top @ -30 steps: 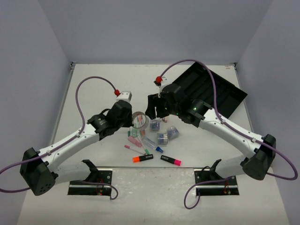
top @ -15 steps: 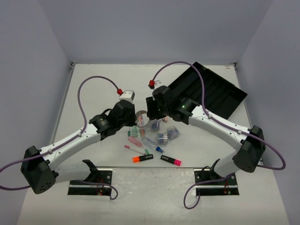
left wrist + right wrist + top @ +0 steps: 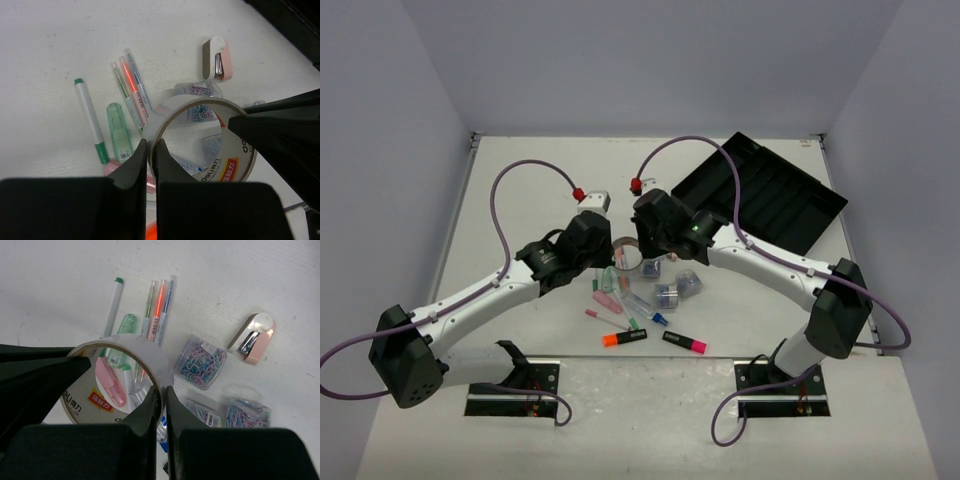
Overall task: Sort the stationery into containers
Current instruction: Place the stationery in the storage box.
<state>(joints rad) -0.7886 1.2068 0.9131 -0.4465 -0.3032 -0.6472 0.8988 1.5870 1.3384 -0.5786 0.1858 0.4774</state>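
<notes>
So, both claws are squeezed shut on the same tape ring (image 3: 625, 252). In the top view, the left gripper (image 3: 151, 146) pinches its wall at the ring's 9 o'clock and the right gripper (image 3: 160, 391) pinches it at 3 o'clock. Pens (image 3: 131, 87) and a box of paper clips (image 3: 202, 362) show through or just past the hole. The pink stapler (image 3: 217, 59) lies nearby. The black tray (image 3: 775, 195) sits at 2 o'clock from the ring, well apart.

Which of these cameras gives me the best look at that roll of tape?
The left wrist view, narrowly: the tape roll is close and large, with most of its ring plain. The right wrist view shows it nearly as well. The top view shows only a small, distant ring.
</notes>
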